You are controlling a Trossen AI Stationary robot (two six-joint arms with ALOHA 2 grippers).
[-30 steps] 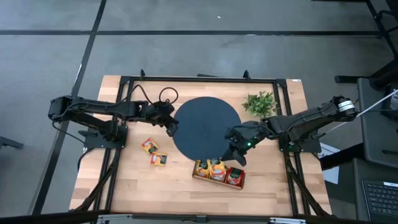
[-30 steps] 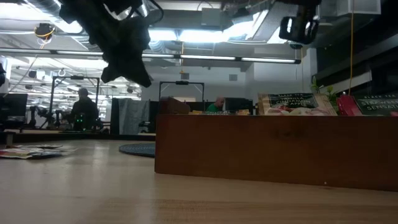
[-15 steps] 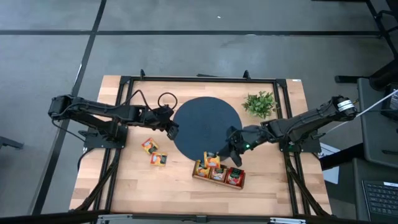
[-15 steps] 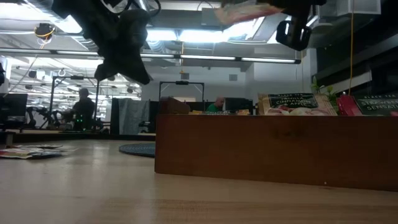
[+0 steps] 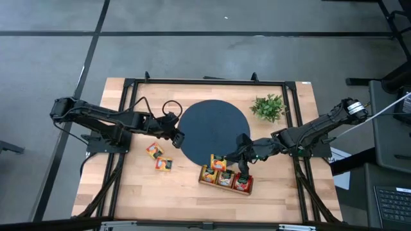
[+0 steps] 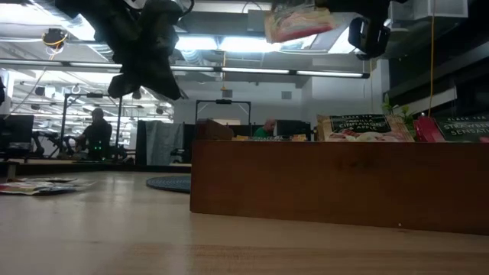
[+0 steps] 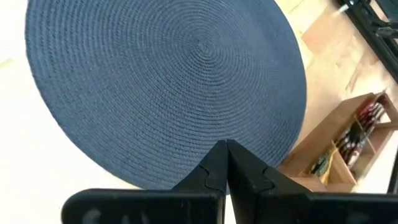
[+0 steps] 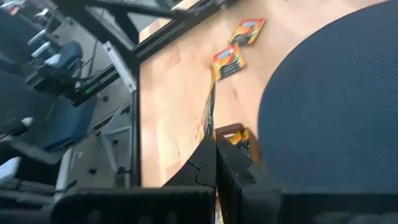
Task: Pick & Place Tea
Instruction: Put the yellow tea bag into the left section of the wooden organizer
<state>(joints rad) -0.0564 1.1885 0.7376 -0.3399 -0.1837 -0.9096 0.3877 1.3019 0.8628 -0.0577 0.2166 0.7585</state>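
While pinched edge-on by the right gripper (image 5: 226, 162), the orange-yellow tea packet (image 5: 218, 162) could be dropped outside the wooden tray (image 5: 225, 179); left gripper (image 5: 178, 136) pressed together, empty.

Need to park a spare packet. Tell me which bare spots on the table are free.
The round blue mat is bare on top. Bare wood lies along the near edge, in front of the two loose packets and the wooden tray. Crowded: over the tray, where the right gripper holds a tea packet.
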